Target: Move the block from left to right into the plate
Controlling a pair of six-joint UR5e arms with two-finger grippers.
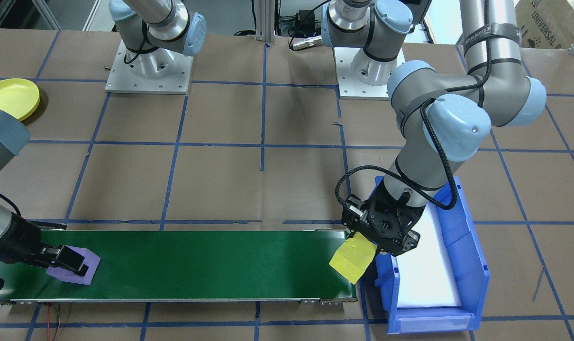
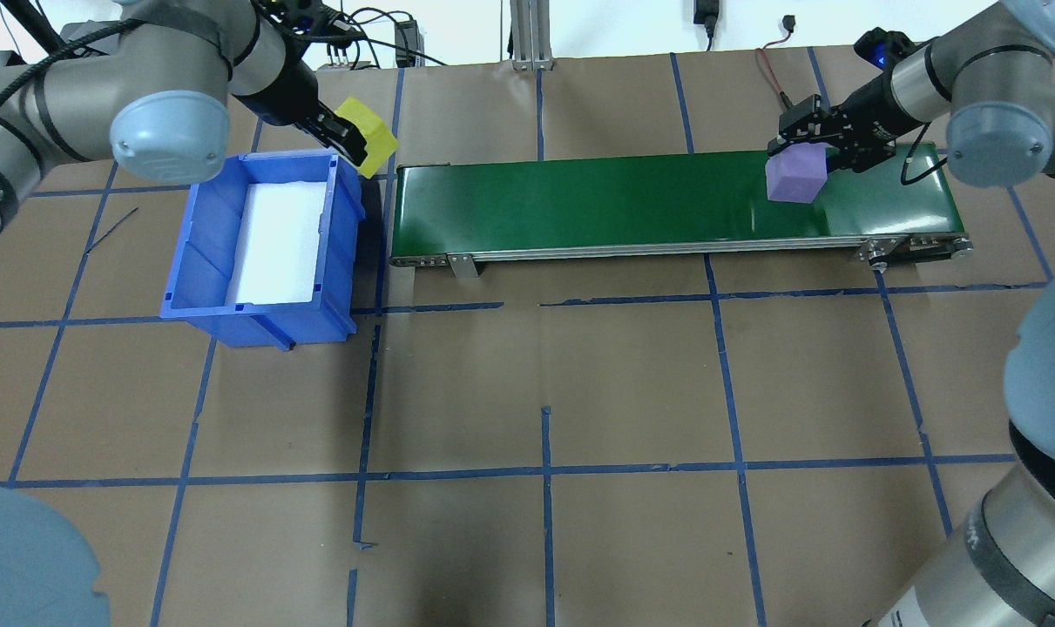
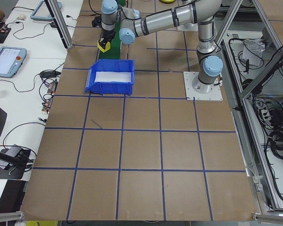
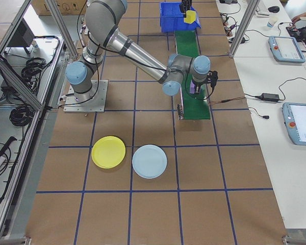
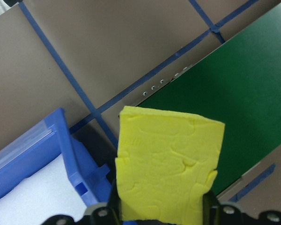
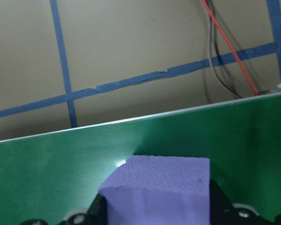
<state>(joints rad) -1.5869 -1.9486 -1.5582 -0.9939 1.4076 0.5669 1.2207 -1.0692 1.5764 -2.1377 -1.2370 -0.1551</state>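
My left gripper is shut on a tilted yellow foam block, held in the air over the gap between the blue bin and the left end of the green belt. The left wrist view shows that block filling the jaws. At the belt's right end my right gripper is shut on a purple block, whose underside is just above the belt surface. The yellow plate lies on the table far from the belt, near the right arm's base.
The blue bin holds a white foam pad. A light blue plate lies beside the yellow plate. Red and black wires run past the belt's far end. Tablets and cables sit on side desks.
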